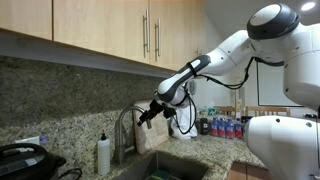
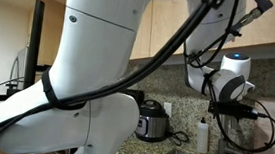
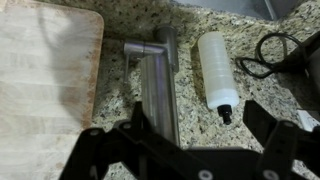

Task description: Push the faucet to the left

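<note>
The faucet (image 1: 124, 128) is a tall brushed-steel gooseneck tap behind the sink. In the wrist view, seen from above, its spout (image 3: 157, 85) runs down the picture and passes just inside one finger. My gripper (image 1: 147, 114) is at the top of the arch, open and holding nothing. Its dark fingers spread wide in the wrist view (image 3: 200, 135). In an exterior view the gripper (image 2: 237, 111) hangs above the counter, and the faucet is hard to make out there.
A white soap bottle with a dark pump top (image 1: 103, 155) (image 3: 215, 62) (image 2: 204, 136) stands beside the faucet. A wooden board (image 3: 45, 80) is on its other side. A dark cooker (image 1: 20, 160) (image 2: 152, 118) and black cables (image 3: 265, 48) sit on the granite counter. The sink (image 1: 172, 165) is below.
</note>
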`<move>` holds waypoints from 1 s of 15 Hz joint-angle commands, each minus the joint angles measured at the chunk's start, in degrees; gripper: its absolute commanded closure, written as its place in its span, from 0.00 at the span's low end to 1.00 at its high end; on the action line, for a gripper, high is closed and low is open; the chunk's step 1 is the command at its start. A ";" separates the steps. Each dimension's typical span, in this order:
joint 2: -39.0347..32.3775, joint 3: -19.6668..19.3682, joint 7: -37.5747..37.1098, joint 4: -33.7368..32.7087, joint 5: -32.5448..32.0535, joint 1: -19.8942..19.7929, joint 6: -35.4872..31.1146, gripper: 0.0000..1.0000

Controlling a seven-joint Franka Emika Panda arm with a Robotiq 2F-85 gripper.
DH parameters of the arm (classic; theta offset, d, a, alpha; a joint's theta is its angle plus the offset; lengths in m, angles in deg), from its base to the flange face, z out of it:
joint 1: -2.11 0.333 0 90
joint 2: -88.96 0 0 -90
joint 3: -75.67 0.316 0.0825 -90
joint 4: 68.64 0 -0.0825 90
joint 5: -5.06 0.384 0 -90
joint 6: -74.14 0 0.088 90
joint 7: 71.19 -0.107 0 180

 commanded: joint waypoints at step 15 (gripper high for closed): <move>-10.45 -0.14 -8.87 3.59 -2.56 4.94 -7.08 0.00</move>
